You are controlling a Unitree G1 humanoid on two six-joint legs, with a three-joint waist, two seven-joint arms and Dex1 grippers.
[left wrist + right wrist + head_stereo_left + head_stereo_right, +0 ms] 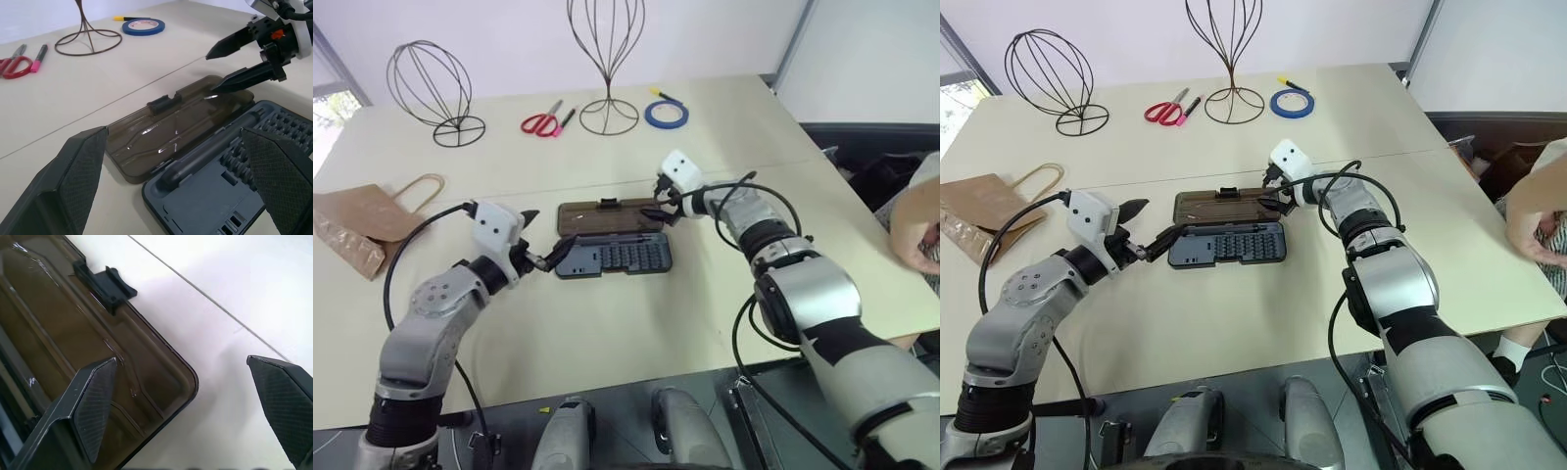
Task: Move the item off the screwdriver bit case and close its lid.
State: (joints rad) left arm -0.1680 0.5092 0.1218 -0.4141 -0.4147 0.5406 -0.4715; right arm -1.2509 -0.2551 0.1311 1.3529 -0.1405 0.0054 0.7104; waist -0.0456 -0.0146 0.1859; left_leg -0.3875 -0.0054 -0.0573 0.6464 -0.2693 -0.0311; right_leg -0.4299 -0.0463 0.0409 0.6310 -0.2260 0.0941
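Observation:
The item, a crumpled brown paper bag (352, 223) with looped handles, lies at the table's left edge, well away from the screwdriver bit case (617, 257). The case sits open mid-table, its dark grey base showing rows of bits. Its lid (607, 215), smoky brown, lies flat on the table behind the base, with the black latch tab (110, 284) on its far edge. My left gripper (540, 240) is open beside the case's left end. My right gripper (661, 203) is open at the lid's right corner (161, 382), one finger (93, 401) over the lid, the other past its edge.
Two wire head stands (435, 83) (607, 59), red scissors (541, 122), a pink marker (568, 117) and a blue tape roll (666, 114) lie along the table's far side. A person's arm (913, 225) rests at the right edge.

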